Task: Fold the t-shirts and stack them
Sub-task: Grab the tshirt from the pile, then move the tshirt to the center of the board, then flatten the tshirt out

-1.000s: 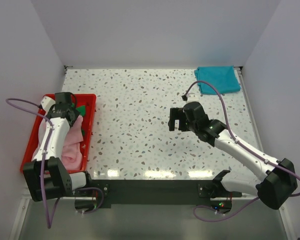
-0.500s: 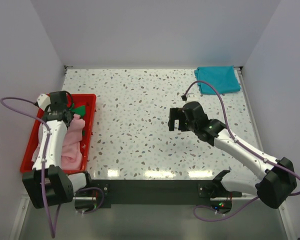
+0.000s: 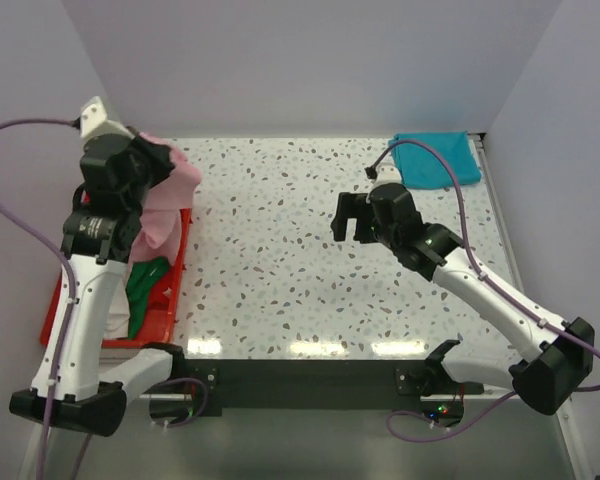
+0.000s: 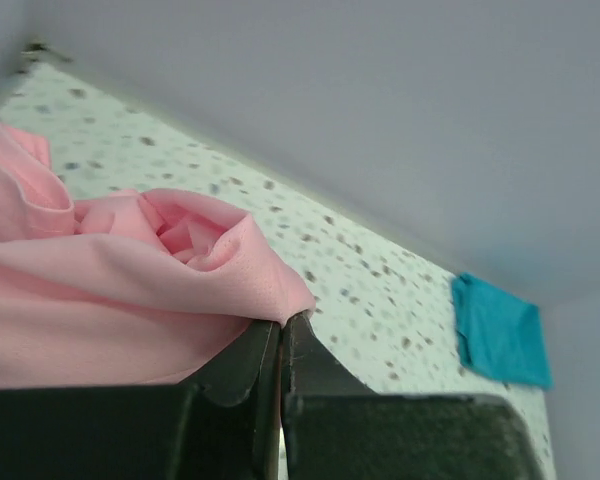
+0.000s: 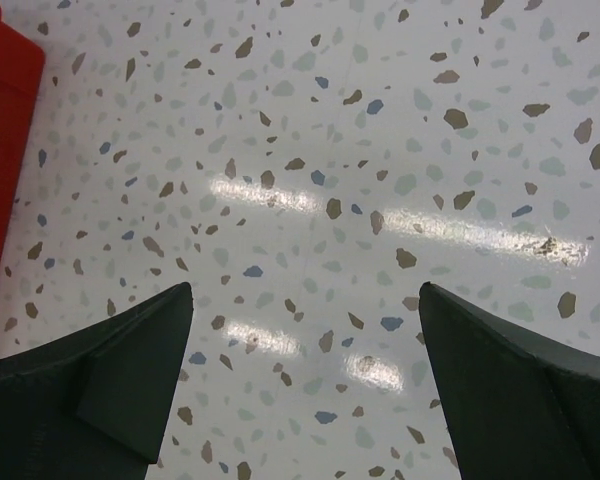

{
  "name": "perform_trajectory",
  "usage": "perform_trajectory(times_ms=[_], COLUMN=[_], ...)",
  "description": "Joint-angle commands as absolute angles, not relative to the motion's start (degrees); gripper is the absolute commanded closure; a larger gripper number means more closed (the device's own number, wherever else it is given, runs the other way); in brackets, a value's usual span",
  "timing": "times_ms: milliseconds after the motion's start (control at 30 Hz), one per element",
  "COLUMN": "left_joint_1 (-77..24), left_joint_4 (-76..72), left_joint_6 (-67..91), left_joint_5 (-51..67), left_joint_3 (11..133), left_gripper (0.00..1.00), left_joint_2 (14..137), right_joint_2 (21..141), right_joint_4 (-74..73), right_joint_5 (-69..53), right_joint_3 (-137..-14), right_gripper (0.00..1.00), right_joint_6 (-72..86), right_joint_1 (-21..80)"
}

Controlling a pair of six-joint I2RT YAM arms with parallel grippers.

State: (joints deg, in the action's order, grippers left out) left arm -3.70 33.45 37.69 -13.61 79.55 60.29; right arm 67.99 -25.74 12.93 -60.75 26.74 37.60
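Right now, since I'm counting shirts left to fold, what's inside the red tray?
A crumpled green t-shirt lies in the red tray. The left arm partly hides a white t-shirt there. The pink t-shirt hangs from the left pincer above it.

The light pink t-shirt hangs bunched and crumpled at the upper left of the overhead view, one fold pinched in the closed left gripper. The teal t-shirt lies folded flat on the surface's upper right corner. The green t-shirt lies rumpled in the red tray at lower left.
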Motion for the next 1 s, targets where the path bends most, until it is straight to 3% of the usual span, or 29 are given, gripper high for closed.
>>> perform_trajectory(times_ms=[0,233,467,500,533,600,700,833,967], left_joint_1=[-17.11,-43.21,-42.03,-37.84,-36.23,-31.85,-26.39,-25.23,-25.23], left_joint_4=[29.88,26.55,25.22,25.14,22.27,17.95,14.33,13.53,16.17], left_joint_6=[35.33,34.37,38.75,40.93,41.65,42.27,43.07,41.40,39.46], left_joint_5=[-16.95,-27.67,-25.33,-19.48,-17.51,-11.30,-3.64,-2.72,-1.76], left_joint_3=[88.14,94.83,88.87,84.25,80.81,69.86,60.94,55.82,54.41], left_gripper=[1.00,1.00,0.98,0.93,0.82,0.45,0.28,0.28,0.35], left_joint_2=[64.24,72.15,75.22,75.50,75.59,75.41,76.90,74.19,73.13], right_joint_2=[66.19,61.80,62.30,62.84,63.71,65.73,67.59,67.59,65.83], right_joint_4=[-26.80,-29.44,-31.11,-31.37,-31.64,-32.78,-34.10,-35.60,-36.47], right_joint_5=[15.38,19.86,24.08,24.17,24.08,23.73,24.17,25.13,27.06], right_joint_3=[-65.29,-67.41,-67.76,-67.68,-67.41,-66.45,-63.39,-58.02,-50.73], right_gripper=[0.01,0.01,0.01,0.01,0.01,0.01,0.01,0.01,0.01], right_joint_6=[26.10,25.75,24.43,24.52,24.61,25.40,26.80,29.61,33.21], right_joint_1=[37.62,37.70,37.62,37.62,37.62,37.62,37.53,37.53,37.53])
